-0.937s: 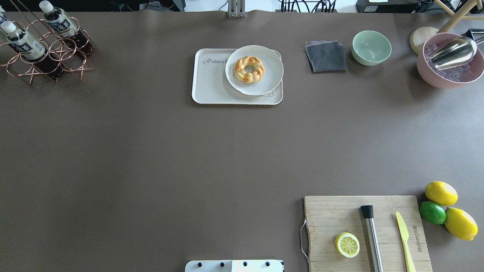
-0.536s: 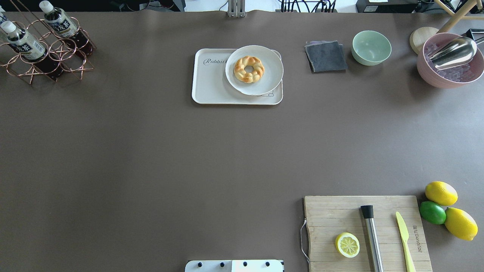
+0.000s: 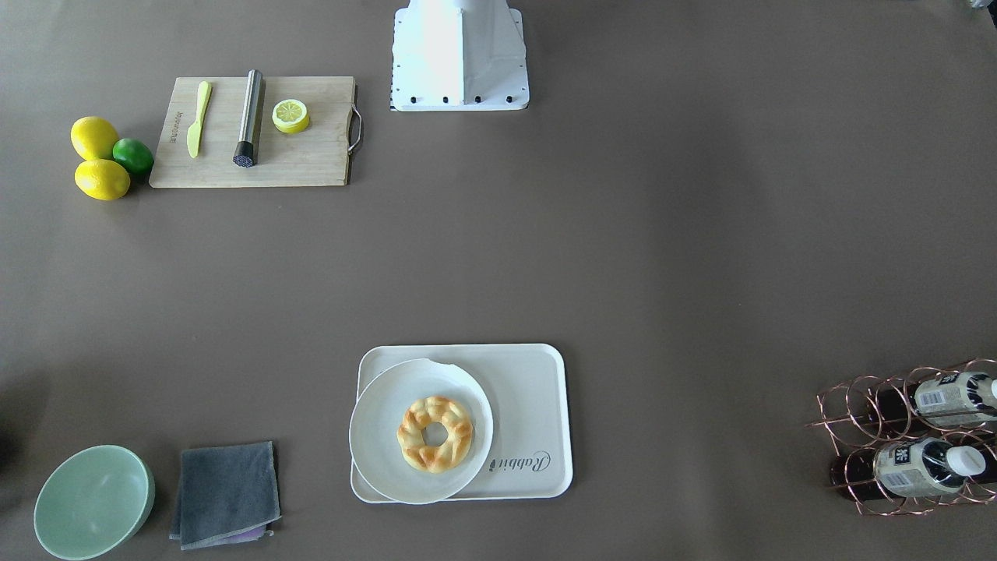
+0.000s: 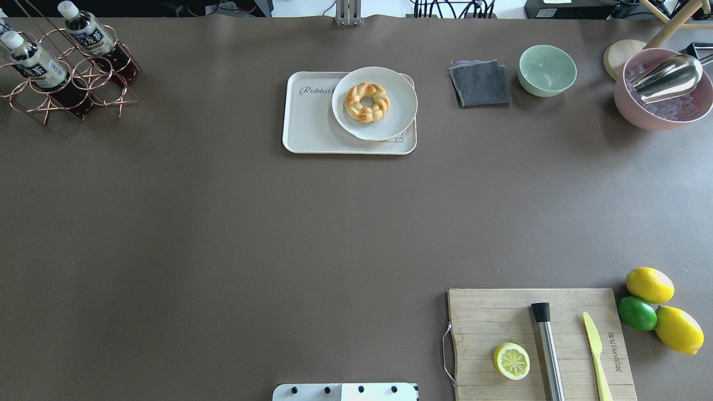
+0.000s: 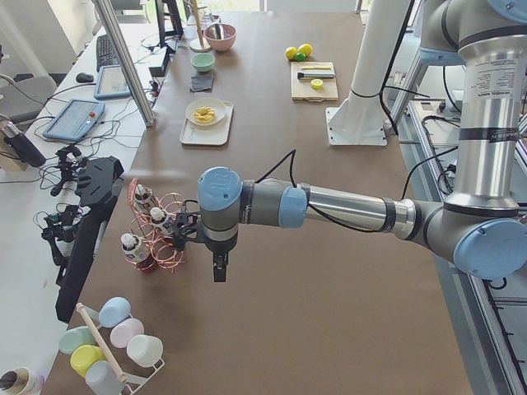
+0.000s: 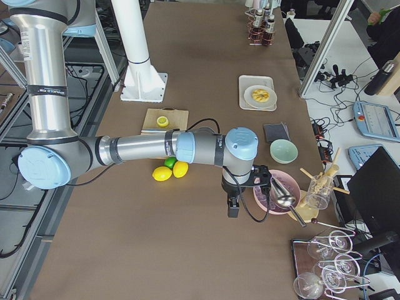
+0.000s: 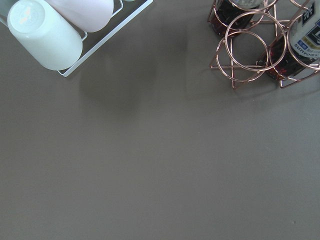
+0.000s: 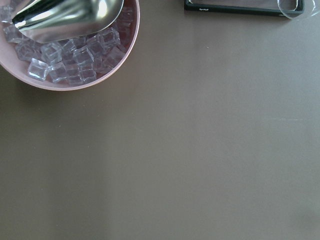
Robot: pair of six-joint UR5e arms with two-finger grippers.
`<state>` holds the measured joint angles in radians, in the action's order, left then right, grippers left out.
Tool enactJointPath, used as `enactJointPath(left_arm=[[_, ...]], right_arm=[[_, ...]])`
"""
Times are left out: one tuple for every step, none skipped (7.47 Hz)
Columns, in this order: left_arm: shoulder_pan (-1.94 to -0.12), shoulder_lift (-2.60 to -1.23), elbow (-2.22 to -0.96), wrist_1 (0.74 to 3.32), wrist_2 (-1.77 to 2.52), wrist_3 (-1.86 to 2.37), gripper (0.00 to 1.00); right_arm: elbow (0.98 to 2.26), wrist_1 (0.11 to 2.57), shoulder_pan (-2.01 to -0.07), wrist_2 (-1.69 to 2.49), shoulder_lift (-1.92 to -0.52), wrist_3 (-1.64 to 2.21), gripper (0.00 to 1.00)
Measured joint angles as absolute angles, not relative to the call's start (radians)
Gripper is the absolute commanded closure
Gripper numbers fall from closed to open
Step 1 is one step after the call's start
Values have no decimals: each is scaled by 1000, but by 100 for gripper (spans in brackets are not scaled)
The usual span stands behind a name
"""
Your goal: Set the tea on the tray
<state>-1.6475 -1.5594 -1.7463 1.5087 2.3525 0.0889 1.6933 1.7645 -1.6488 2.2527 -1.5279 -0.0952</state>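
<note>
At the bench's far left corner, the small clear plastic tea bottle with a white cap and dark reddish-brown drink lay tilted in a copper wire rack, beside a twin bottle. Well apart, midway along the far side, sat the cream-white rectangular plastic tray. A round white plate bearing a braided ring pastry covered its right part, leaving the lettered left part bare.

The left pincer hung over the bench just beside the rack, pointing down. Whether it was released or clenched could not be told. The same went for the right pincer, which hung near a pink bowl of ice cubes.

The step in hand looked like the reach for the tea. It probably called for jaws spread wide and set across the bottle's body. The bottle would then best be drawn out along the rings' axis rather than lifted straight, lest the light rack drag. Setting it upright on the bare left part would keep it off the plate.
</note>
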Motion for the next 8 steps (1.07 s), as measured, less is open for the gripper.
enactJointPath(left_arm=[[-1648, -1557, -1759, 1516, 2353, 88, 2], [-1648, -1552, -1764, 1538, 2353, 87, 2], [-1648, -1536, -1763, 1568, 2353, 87, 2], [-1648, -1520, -1763, 1586, 2353, 87, 2], [-1648, -1510, -1763, 1594, 2354, 87, 2], [-1647, -1504, -1760, 1596, 2354, 87, 2], [-1646, -1496, -1757, 1598, 2353, 88, 2], [-1646, -1491, -1762, 1600, 2354, 88, 2]], right_arm=[[1693, 1764, -1645, 2249, -1527, -94, 0], [1692, 1764, -1641, 2247, -1527, -90, 0], [1693, 1764, -1638, 2246, -1528, -88, 0], [1693, 1764, -1638, 2247, -1528, -87, 0], [1696, 1764, -1637, 2249, -1528, -86, 0], [1699, 1764, -1637, 2250, -1528, -86, 0], [1700, 1764, -1637, 2251, -1527, -85, 0], [1702, 1764, -1637, 2255, -1524, -85, 0]])
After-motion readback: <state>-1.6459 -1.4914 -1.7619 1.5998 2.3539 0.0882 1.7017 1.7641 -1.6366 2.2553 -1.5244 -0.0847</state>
